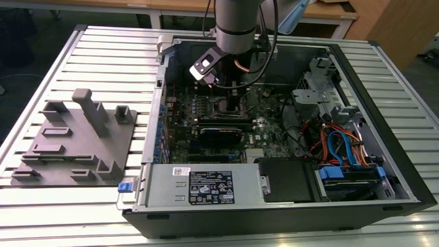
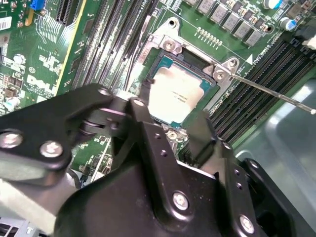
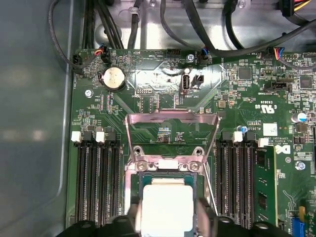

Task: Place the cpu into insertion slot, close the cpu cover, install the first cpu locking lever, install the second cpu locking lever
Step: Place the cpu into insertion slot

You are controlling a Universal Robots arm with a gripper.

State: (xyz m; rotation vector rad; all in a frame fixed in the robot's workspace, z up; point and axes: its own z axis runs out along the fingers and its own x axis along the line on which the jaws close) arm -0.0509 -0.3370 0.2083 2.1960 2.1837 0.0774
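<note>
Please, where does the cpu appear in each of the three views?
Exterior view: too small to tell; the insertion slot is the dark square below the arm.
Second wrist view: the cpu is the pale square framed by that slot's rim.
First wrist view: the pale square between the memory slots.
Shared landmark: the insertion slot.

In the exterior view, at six o'clock from the circuit board [image 1: 226,110], a grey metal box [image 1: 164,190] carries a black-and-white label [image 1: 209,188]. A small white sticker [image 1: 180,171] sits at the label's ten o'clock. The print on both is too small to make out. In the first wrist view the board bears white lettering [image 3: 269,104] and a white tag [image 3: 269,129]. In the second wrist view a barcode strip [image 2: 5,23] sits on the board, and the cpu [image 2: 177,96] shows faint print on top.
</note>
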